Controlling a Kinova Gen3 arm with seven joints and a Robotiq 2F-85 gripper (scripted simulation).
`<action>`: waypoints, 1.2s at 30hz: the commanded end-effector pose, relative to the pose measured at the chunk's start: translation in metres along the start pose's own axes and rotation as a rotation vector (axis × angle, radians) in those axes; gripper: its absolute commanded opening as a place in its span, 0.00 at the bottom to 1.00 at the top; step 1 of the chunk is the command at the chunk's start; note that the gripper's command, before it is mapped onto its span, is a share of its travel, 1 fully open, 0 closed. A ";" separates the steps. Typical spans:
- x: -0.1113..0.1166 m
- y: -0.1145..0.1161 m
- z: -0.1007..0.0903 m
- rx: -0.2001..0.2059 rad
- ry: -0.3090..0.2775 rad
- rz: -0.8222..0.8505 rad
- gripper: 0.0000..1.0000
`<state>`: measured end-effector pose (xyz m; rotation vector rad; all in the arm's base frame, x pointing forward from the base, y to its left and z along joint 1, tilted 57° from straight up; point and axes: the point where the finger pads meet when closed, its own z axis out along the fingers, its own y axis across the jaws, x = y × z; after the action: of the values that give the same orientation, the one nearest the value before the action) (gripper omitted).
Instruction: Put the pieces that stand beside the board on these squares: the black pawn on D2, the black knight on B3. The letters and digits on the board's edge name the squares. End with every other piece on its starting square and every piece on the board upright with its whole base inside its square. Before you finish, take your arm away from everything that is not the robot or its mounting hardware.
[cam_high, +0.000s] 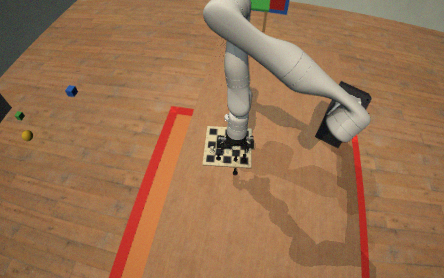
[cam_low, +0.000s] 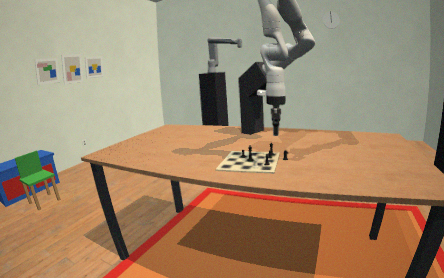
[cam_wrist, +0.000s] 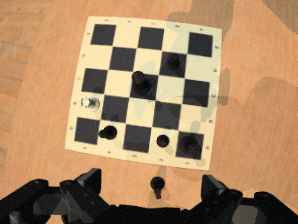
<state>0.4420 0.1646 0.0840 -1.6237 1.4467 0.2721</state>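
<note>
While the gripper hovers, fingers apart, the black knight stands off the board's six o'clock edge in wrist view; the black pawn occupies D2

Pale jointed arm bent overhead, black pincer pointing downward, fingers wide apart.

Smooth pale-grey arm, black fingers.
</note>
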 end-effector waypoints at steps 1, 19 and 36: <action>-0.022 0.003 -0.001 -0.010 -0.006 -0.125 1.00; -0.038 0.006 -0.002 -0.011 -0.026 -0.240 0.37; -0.038 0.006 -0.002 -0.011 -0.026 -0.240 0.37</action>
<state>0.4248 0.1896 0.1081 -1.7772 1.2181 0.1646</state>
